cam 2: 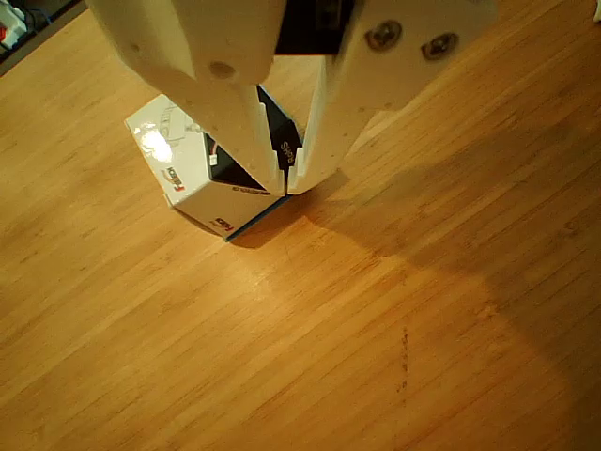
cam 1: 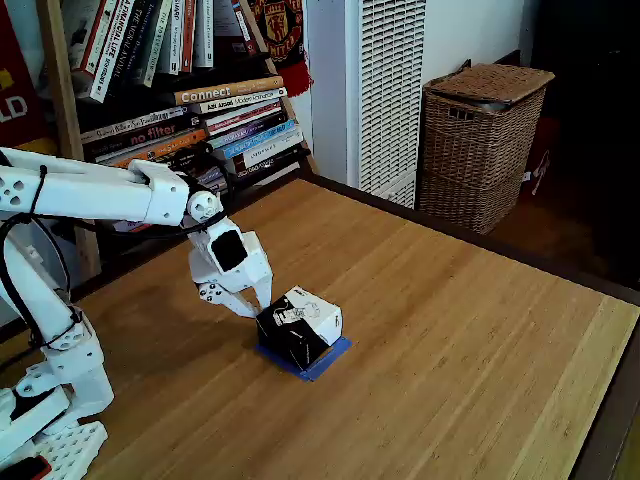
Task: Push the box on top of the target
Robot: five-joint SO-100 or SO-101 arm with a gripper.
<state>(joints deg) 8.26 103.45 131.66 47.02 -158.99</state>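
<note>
One box (cam 1: 300,327) sits on one target (cam 1: 332,357), closed pincer (cam 2: 285,180) touching.

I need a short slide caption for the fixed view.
White arm's closed gripper touches the box sitting over the blue tape square.

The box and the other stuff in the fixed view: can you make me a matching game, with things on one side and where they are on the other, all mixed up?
Things:
1. box
2. target
3. claw
4. wicker basket

Places:
A. on the floor past the table's far edge
B. flat on the table, peeking out under the box
C. at the box's left side
D. on top of the blue tape

Pairs: 1-D, 2-B, 3-C, 4-A
</note>
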